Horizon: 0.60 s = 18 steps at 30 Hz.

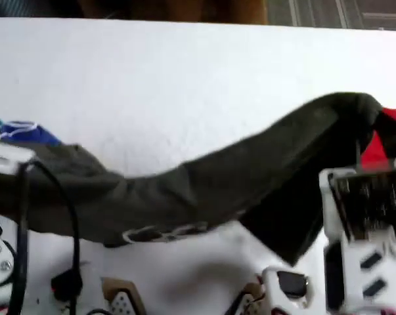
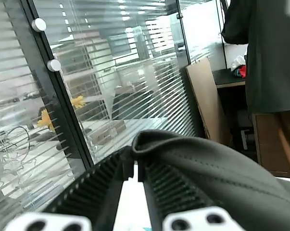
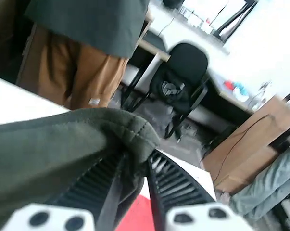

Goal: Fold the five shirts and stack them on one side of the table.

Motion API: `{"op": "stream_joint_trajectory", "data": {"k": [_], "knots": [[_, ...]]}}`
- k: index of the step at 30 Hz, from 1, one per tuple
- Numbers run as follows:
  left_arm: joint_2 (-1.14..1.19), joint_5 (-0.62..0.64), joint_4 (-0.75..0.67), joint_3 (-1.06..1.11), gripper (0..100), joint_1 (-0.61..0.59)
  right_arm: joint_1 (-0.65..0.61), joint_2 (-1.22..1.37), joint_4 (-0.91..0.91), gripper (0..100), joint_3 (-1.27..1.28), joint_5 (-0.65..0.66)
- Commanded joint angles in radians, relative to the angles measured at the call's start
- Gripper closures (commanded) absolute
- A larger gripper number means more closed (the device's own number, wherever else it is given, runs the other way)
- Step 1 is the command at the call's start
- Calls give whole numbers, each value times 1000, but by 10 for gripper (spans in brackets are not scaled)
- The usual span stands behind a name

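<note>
A dark olive shirt (image 1: 204,180) hangs stretched above the white table (image 1: 184,72), held up at both ends. My left gripper (image 2: 137,166) is shut on one end of the olive shirt (image 2: 217,173), at the left in the high view. My right gripper (image 3: 137,161) is shut on the other end of the olive shirt (image 3: 63,139), at the right in the high view. A red shirt (image 1: 385,141) lies at the table's right edge behind the olive one. A blue shirt (image 1: 23,133) lies at the left edge.
The arm bases and black cables (image 1: 66,262) crowd the near table edge. The far half of the table is bare white. A person in a dark top (image 3: 87,19) stands beyond the far edge, away from the shirts.
</note>
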Motion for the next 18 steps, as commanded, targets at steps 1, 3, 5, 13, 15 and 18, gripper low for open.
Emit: {"op": "stream_joint_trajectory", "data": {"k": [1,3,5,13,15,18], "knots": [[140,63,-26,1,974,-6,-1,-5,-82,981,97,-41],[224,87,-26,-5,974,-3,-1,-5,-145,981,181,-49],[304,91,-38,-2,975,2,-1,-5,-232,981,288,-51],[609,124,-120,-5,975,150,-1,116,-621,981,631,-51],[674,164,-164,-5,975,175,-1,206,-685,981,628,-51],[766,196,-253,-5,974,206,-1,358,-756,981,568,-69]]}}
